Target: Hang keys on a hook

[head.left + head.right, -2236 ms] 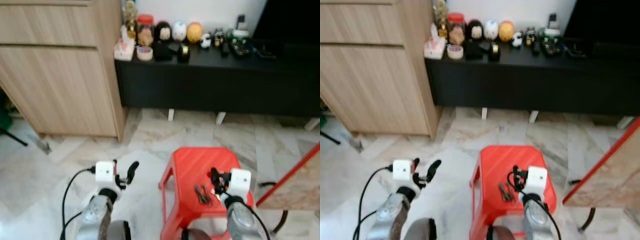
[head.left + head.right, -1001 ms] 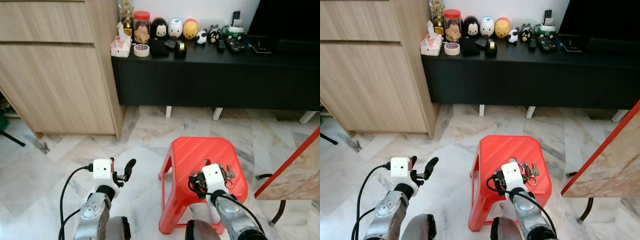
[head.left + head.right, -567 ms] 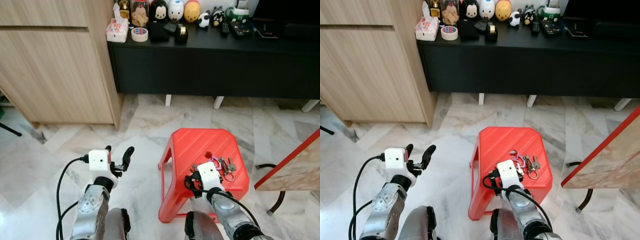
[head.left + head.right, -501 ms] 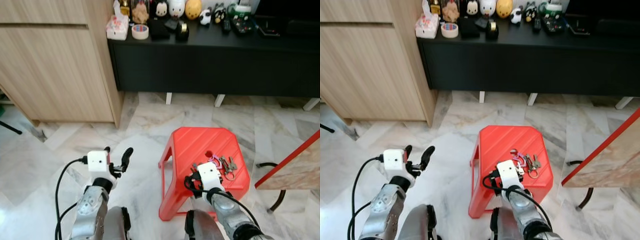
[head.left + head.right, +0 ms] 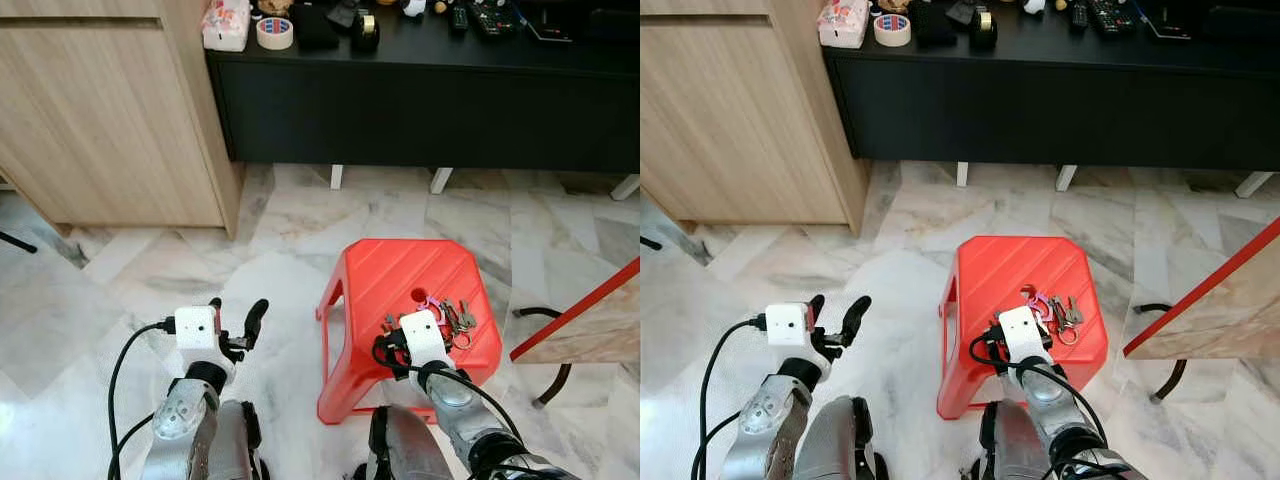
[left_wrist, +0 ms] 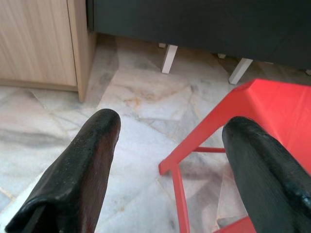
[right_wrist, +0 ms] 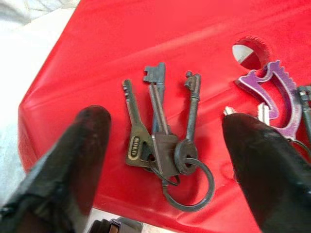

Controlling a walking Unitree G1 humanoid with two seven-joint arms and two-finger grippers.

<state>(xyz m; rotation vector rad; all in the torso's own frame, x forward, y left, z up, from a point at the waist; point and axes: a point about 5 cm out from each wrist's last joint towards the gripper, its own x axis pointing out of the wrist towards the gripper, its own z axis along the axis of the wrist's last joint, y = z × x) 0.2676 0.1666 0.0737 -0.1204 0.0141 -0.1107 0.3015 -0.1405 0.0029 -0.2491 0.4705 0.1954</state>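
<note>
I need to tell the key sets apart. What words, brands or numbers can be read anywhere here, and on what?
None can be read.
Brass key on the dark key ring: oval stamp, too blurred.
Purple clip: no text seen.
Tissue pack on the black cabinet: print too small.

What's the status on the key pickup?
Right gripper open, fingers straddling dark key bunch on red stool, not gripped. Second bunch with purple carabiner lies beside it. Left gripper open, idle over floor.
</note>
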